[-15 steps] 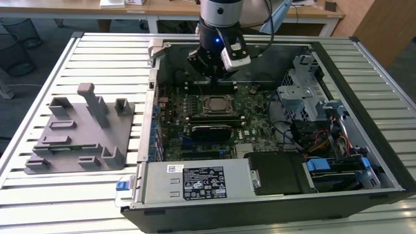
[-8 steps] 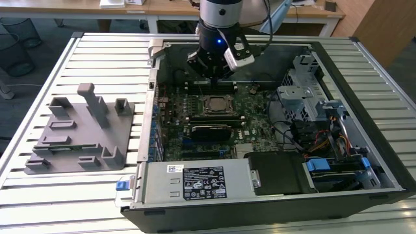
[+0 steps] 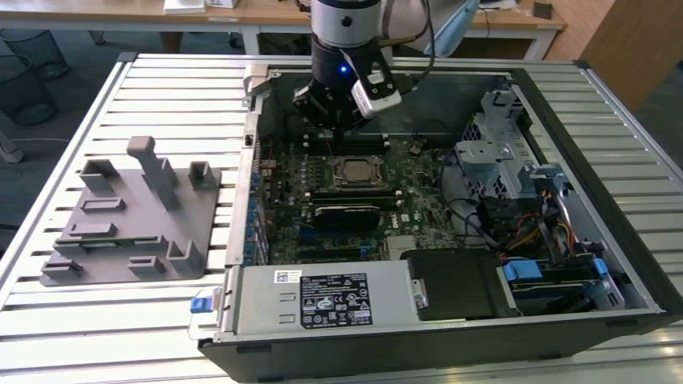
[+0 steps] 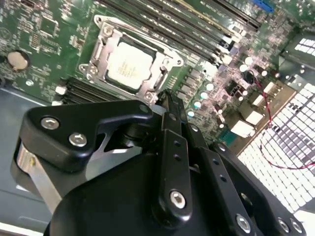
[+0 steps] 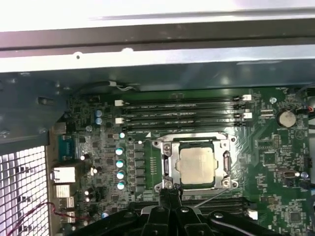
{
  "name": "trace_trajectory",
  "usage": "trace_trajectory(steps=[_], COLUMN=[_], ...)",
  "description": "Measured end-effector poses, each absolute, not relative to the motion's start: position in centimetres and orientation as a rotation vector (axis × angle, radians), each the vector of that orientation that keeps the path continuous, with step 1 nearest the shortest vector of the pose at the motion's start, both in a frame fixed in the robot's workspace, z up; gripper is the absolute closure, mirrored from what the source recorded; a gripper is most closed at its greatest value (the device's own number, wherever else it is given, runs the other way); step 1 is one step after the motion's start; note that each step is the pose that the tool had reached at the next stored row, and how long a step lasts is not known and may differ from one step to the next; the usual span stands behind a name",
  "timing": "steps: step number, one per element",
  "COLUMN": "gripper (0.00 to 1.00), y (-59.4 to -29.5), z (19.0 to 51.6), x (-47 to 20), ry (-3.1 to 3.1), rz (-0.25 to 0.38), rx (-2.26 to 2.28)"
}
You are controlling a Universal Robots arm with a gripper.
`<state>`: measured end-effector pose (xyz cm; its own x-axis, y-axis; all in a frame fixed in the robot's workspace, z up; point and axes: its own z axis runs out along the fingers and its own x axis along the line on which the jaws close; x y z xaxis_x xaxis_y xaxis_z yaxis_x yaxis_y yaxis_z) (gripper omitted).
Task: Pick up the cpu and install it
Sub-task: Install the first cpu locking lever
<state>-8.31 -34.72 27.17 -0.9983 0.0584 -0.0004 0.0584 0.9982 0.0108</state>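
Observation:
The cpu (image 3: 353, 170) (image 4: 129, 64) (image 5: 197, 164), a pale silvery square chip, lies flat in the metal-framed socket on the green motherboard (image 3: 417, 208) inside the open computer case. My gripper (image 3: 339, 144) (image 4: 167, 101) (image 5: 171, 194) hangs just above the board, beside the socket's edge on the side toward the memory slots. Its two black fingers are pressed together, with nothing between them. It is not touching the cpu.
A grey plastic tray (image 3: 128, 216) with upright posts stands on the slatted table at the exterior view's left. In the case, a black ribbed block (image 3: 347, 214) lies near the socket, a drive cage (image 3: 501, 160) and cables are to the right, and a labelled power supply (image 3: 320, 300) is at the front.

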Motion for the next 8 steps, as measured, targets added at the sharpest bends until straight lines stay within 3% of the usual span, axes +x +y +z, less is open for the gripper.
trace_trajectory(steps=[8], gripper=[0.89], y=[-34.72], z=[27.09], x=[-8.62], ry=[3.14], rz=[0.017], rx=[0.091])
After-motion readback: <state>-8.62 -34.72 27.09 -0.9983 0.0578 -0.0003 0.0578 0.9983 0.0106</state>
